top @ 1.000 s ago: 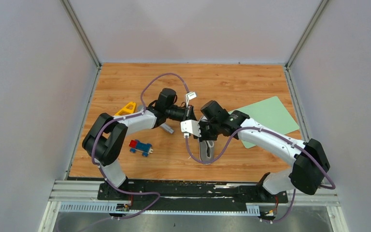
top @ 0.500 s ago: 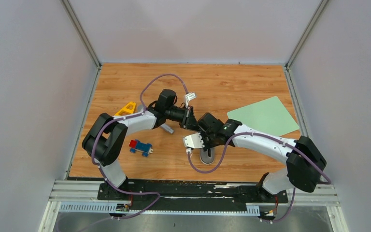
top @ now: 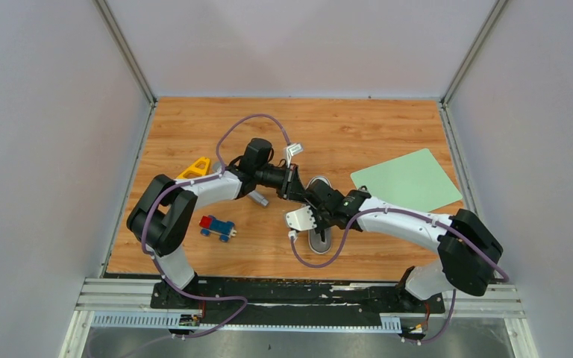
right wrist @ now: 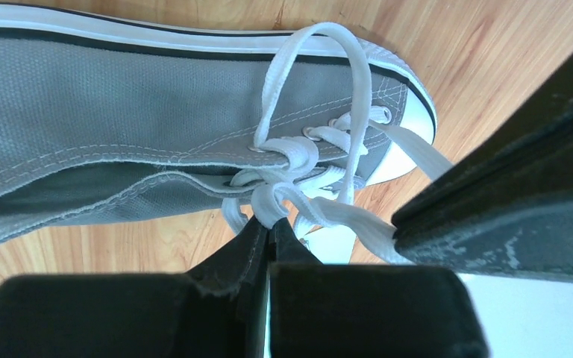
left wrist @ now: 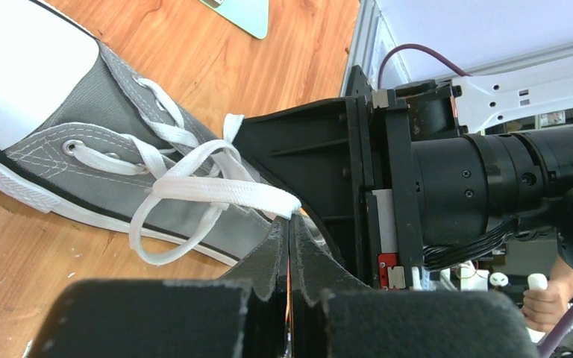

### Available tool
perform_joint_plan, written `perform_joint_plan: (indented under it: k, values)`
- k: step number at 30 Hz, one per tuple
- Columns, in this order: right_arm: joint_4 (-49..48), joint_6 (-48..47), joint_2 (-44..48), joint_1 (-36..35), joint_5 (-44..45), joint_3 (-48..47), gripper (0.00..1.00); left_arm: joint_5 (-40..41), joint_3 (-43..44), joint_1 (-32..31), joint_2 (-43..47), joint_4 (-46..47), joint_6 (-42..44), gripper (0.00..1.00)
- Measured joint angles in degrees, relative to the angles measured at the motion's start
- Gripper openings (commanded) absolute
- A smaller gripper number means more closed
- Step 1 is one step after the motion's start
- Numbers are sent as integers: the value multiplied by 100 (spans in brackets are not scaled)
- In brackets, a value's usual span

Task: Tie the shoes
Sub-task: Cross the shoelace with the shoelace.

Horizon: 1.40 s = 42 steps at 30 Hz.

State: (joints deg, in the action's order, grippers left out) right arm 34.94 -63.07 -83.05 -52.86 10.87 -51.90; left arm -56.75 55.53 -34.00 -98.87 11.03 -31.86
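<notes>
The grey canvas shoe (left wrist: pixel 82 142), with white rubber toe cap and sole, lies near the middle of the wood-grain desk (top: pixel 358 127), largely hidden under both arms from above. Only the wrist views show its flat woven laces (right wrist: pixel 298 153). The left hand (left wrist: pixel 289 224) is clamped on one strand and the right hand (right wrist: pixel 268 233) pinches another. A green mat (top: pixel 410 179) lies to the right. Pale walls (top: pixel 45 149) enclose the desk.
</notes>
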Motion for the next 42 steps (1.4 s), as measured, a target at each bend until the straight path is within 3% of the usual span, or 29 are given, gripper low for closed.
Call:
perform_joint_plan:
  k: [6,11,18,27,35,42]
  values:
    - [-57,17,22,0,105,13,3,33,9,0,0,-166,186,0]
    - [-232,-13,109,0,221,219,25,37,35,0,-2,-251,286,0]
    - [262,210,492,107,-96,-92,37,55,35,0,-2,-271,350,0]
    - [1399,170,1329,1233,-1467,-614,39,55,35,0,-7,-269,387,0]
    - [1165,474,192,2802,-2822,-994,38,57,33,0,-39,-326,483,0]
    - [629,702,-557,2903,-3464,-999,38,72,24,0,-39,-426,669,0]
